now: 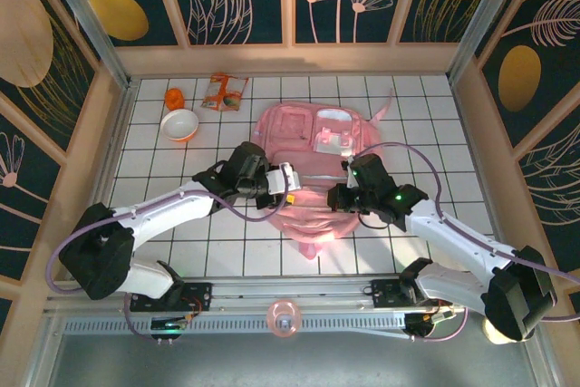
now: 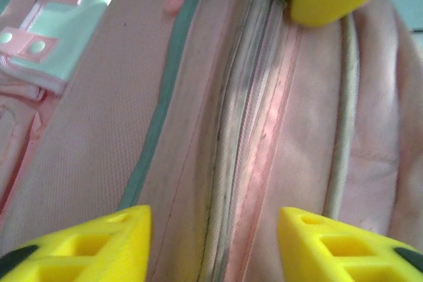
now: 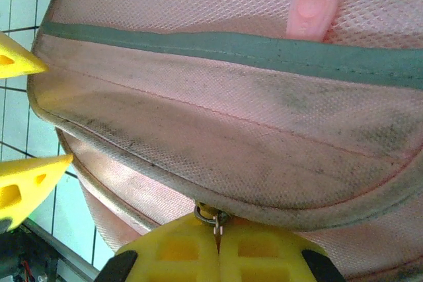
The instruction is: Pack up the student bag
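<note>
The student bag (image 1: 292,129) lies flat on the tiled table (image 1: 181,251). At the bag's near edge the right gripper (image 3: 217,232) is clenched on the zipper pull (image 3: 211,217). Beside it, the left gripper (image 2: 213,217) hovers released, fingers astride the bag's zip.

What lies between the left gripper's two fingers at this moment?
In the left wrist view, the open left gripper has the student bag's zip track running between its fingers, with pink fabric on either side.
</note>
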